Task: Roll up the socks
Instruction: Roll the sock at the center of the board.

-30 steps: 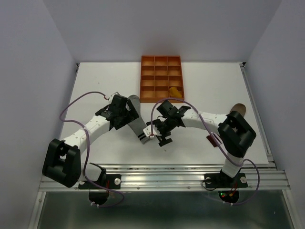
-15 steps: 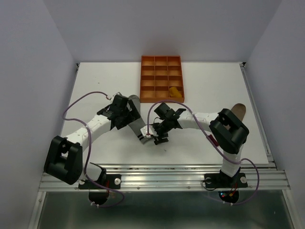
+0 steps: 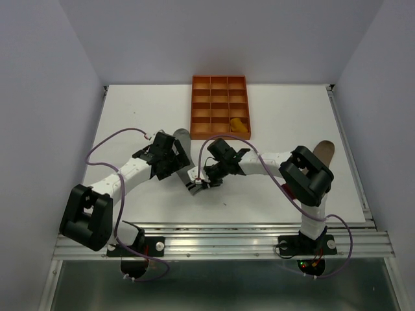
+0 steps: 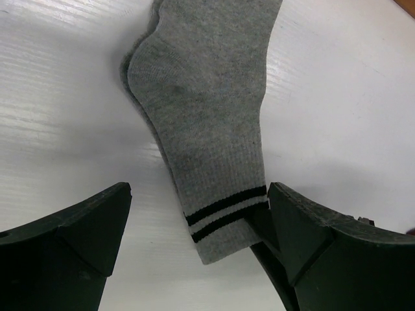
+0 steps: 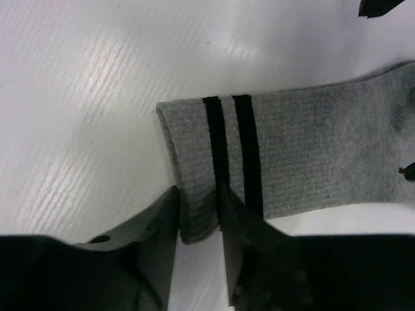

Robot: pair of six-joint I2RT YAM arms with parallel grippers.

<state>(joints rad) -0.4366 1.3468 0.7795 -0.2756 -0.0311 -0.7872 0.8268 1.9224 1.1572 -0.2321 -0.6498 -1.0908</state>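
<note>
The grey knitted ankle sock point(image 4: 207, 116), with two black stripes on its cuff, lies flat in the middle of the white table point(image 3: 292, 110), a little toward the near edge. Its long axis goes from far to near: the toe points to the orange compartmented tray point(image 3: 220, 78), and the striped cuff points to the near edge.

The right gripper point(image 5: 196, 201) is at the cuff end. Its two fingers are closing on one corner of the cuff, but the fabric is not yet pinched between them. The left gripper point(image 4: 198, 194) hovers above the leg part of this sock with its fingers wide apart, and it holds nothing.

I judge that the roll must begin at the cuff and go along the long axis toward the toe, so the right arm is the nearer one.

The mustard yellow sock point(image 3: 238, 124) sits in the tray's near right compartment. The taupe-brown sock point(image 3: 323, 150) lies near the table's right edge.
</note>
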